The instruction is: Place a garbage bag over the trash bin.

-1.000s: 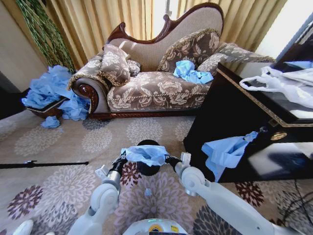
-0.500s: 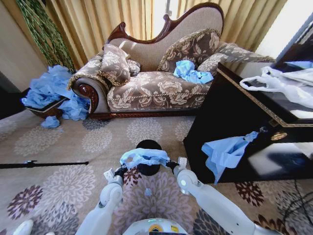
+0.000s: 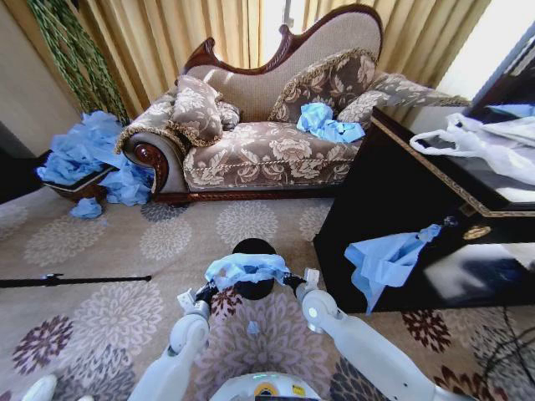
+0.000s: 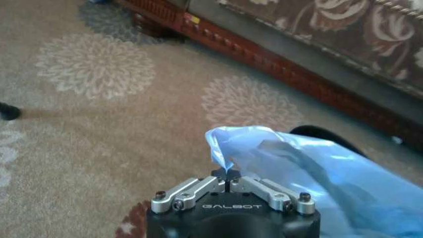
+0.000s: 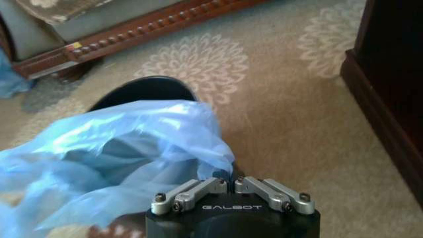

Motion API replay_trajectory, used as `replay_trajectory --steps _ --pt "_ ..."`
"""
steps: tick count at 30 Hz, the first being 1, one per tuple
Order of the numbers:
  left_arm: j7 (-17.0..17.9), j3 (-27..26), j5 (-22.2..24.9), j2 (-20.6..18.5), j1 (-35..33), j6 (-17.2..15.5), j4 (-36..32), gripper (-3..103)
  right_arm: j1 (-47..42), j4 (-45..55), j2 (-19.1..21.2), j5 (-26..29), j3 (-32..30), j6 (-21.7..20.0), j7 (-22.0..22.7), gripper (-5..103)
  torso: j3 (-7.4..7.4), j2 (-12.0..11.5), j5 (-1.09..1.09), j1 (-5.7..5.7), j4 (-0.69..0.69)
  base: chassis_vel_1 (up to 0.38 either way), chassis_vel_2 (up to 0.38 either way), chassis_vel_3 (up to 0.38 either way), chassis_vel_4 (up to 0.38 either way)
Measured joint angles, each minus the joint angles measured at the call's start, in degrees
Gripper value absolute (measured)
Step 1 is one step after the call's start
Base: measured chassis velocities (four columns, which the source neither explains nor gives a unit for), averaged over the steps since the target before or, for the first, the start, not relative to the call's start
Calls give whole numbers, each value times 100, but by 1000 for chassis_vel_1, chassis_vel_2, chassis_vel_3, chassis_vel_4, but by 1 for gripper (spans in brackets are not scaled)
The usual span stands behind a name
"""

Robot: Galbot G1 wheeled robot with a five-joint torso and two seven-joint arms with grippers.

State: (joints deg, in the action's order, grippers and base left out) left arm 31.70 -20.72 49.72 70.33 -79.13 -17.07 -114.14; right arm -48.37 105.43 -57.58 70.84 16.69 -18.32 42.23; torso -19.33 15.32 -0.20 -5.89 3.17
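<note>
Left hand [image 4: 228, 174] and right hand [image 5: 231, 179] each pinch an edge of the garbage bag [image 3: 245, 267], stretched above the trash bin [image 3: 254, 247]; open carpet [image 3: 117, 242] surrounds.

garbage bag [image 3: 247, 268] hides most of trash bin [image 3: 253, 249]; bag runs off the edge in both wrist views.

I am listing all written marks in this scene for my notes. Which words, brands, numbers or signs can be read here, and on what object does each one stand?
"GALBOT": on the black body of the left gripper, which is shut on the garbage bag.
"GALBOT": on the black body of the right gripper, also shut on the garbage bag.
Small yellow sticker on the sofa's wooden base rail: too small to read.
</note>
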Motion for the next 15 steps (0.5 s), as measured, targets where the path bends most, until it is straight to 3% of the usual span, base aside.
replay_trajectory --steps 6,15 --pt "530 25 343 -31 -179 -424 -554 0 -164 326 14 464 -29 -81 377 0 0 0 0 0 0 0 0 0 0" --pt "1080 77 742 29 -245 -906 -475 0 -309 -27 -52 454 -144 -202 417 0 0 0 0 0 0 0 0 0 0"
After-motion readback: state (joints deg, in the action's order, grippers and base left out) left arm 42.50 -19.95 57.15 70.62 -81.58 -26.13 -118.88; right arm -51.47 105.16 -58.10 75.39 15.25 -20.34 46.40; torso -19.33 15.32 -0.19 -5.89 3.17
